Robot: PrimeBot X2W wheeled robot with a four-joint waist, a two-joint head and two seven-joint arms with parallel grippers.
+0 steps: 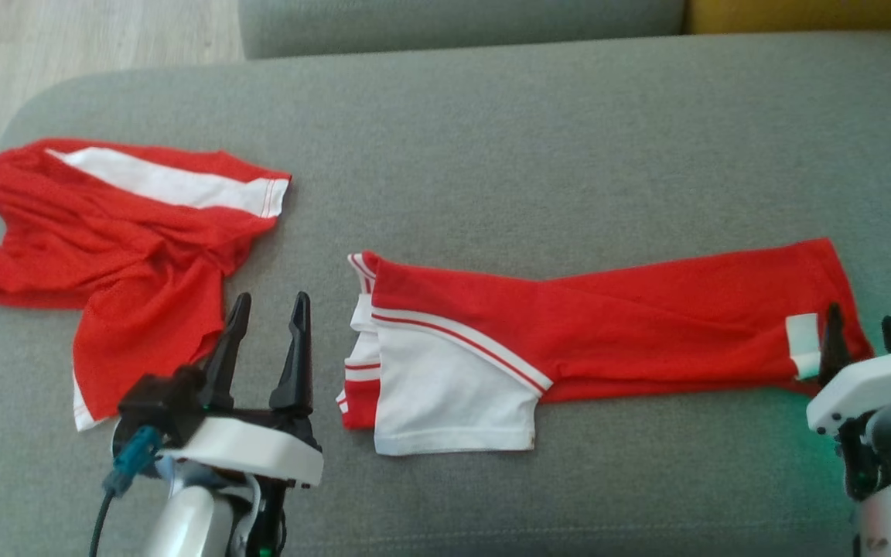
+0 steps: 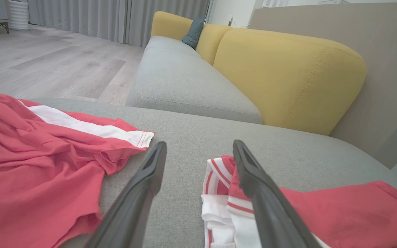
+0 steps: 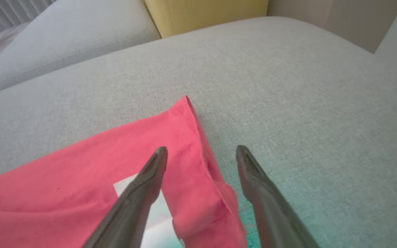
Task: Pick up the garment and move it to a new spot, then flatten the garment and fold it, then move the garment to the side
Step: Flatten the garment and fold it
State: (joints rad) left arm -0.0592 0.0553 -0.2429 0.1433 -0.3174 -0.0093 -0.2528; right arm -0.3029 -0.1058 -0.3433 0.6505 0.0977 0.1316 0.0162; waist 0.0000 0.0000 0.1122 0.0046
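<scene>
A folded red shirt (image 1: 608,325) stretches sideways between two released, empty claws: the left claw (image 1: 272,303) just beside its sleeve end, the right claw (image 1: 861,319) over its hem.

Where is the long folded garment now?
In the head view the folded garment lies across the grey cushion, right of centre, one end beside the left gripper, the other at the right gripper; the crumpled red garment lies apart at its left.
</scene>
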